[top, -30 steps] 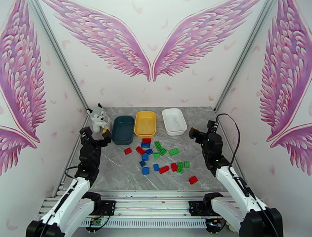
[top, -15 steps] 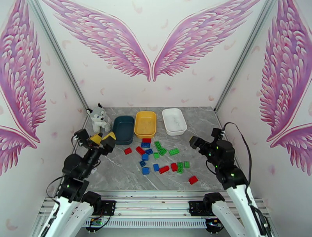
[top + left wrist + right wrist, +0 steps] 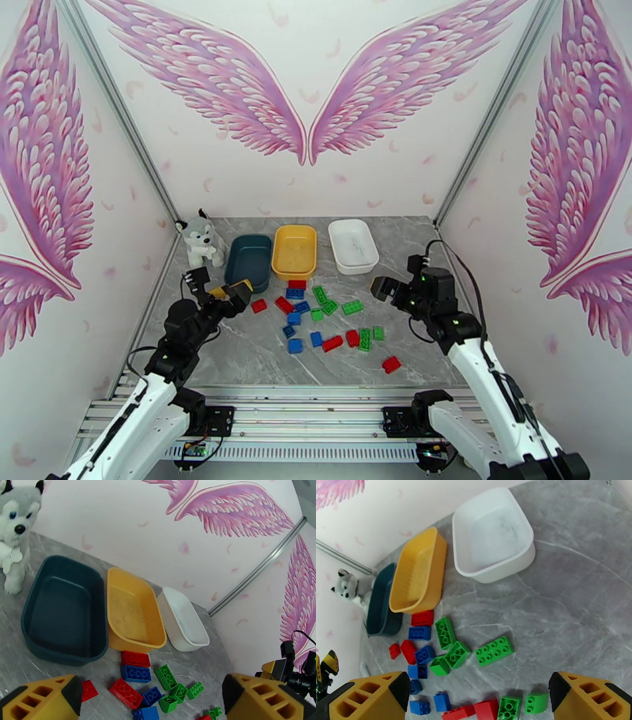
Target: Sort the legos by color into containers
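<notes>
The bricks (image 3: 316, 316) lie loose on the grey tabletop (image 3: 411, 331), a scatter of red, blue and green just on the near side of three trays set in a row: the dark teal tray (image 3: 249, 263), the yellow tray (image 3: 294, 251) and the white tray (image 3: 353, 245), none holding a brick yet. The scatter sits between the two tools. The left tool (image 3: 220, 288) hangs spread wide and empty by the teal tray's near corner, with a small red brick (image 3: 259, 305) just to its right, the closest piece to that arm. The right tool (image 3: 399, 276), equally spread and empty, hovers near the white tray's near right corner. A long green brick (image 3: 352, 307) lies to its left, long axis running roughly across the tabletop. No brand, label or writing can be read.
</notes>
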